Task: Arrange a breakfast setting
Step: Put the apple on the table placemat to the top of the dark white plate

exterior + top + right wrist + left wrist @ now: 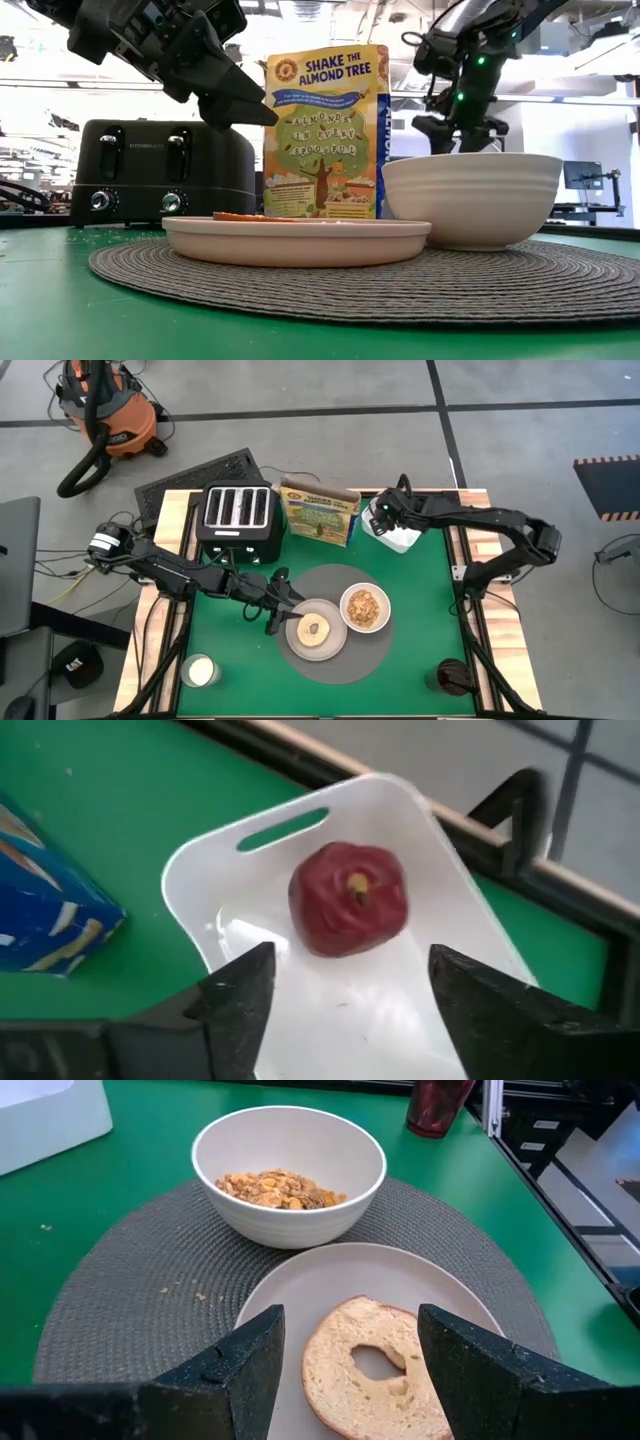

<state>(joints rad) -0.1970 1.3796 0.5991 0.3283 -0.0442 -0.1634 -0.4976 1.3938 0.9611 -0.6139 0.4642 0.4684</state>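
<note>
A round toasted bread piece lies flat on the pale plate, which sits on a round grey placemat. The white bowl beside it holds brown cereal. My left gripper is open just above the plate's left part, with both fingertips behind and left of the bread and clear of it in the low view. My right gripper is open above a dark-red fruit, which rests on the floor of a white container at the far right. No spoon shows.
A black toaster and a cereal box stand along the far edge. A glass of milk stands at the near left and a dark-red cup at the near right. Green table lies bare right of the placemat.
</note>
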